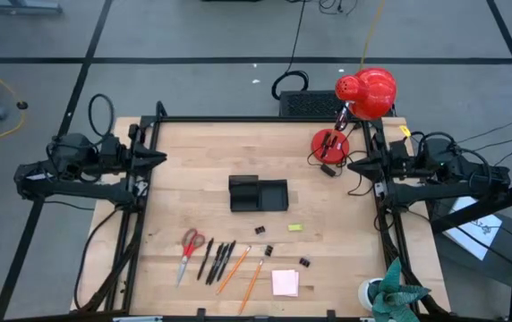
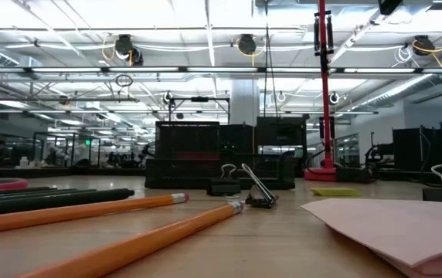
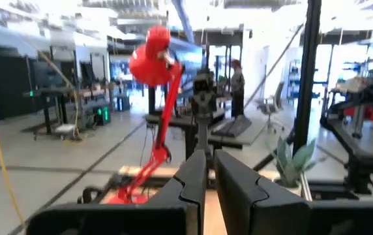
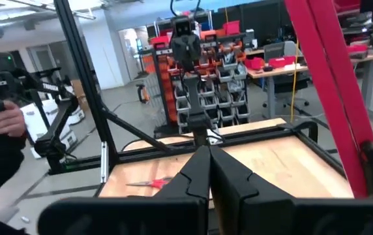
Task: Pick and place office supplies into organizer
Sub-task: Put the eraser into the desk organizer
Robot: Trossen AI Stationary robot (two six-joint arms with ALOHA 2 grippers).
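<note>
The black organizer (image 1: 258,193) stands mid-table; in the low view the organizer (image 2: 221,158) rises behind the clips. Near the front edge lie red-handled scissors (image 1: 189,250), black pens (image 1: 216,261), two orange pencils (image 1: 243,273), a pink sticky-note pad (image 1: 285,283), small black clips (image 1: 268,250) and a yellow piece (image 1: 294,227). My left gripper (image 1: 160,156) hovers at the table's left edge, high and slightly open, holding nothing. My right gripper (image 1: 353,165) hovers at the right edge, shut and empty (image 4: 209,153).
A red lamp stands with its round base (image 1: 329,143) on the far right corner, its head (image 1: 368,92) beyond the table. A green plant (image 1: 390,291) sits at the near right corner. A person's hand (image 4: 4,117) shows beyond the front edge.
</note>
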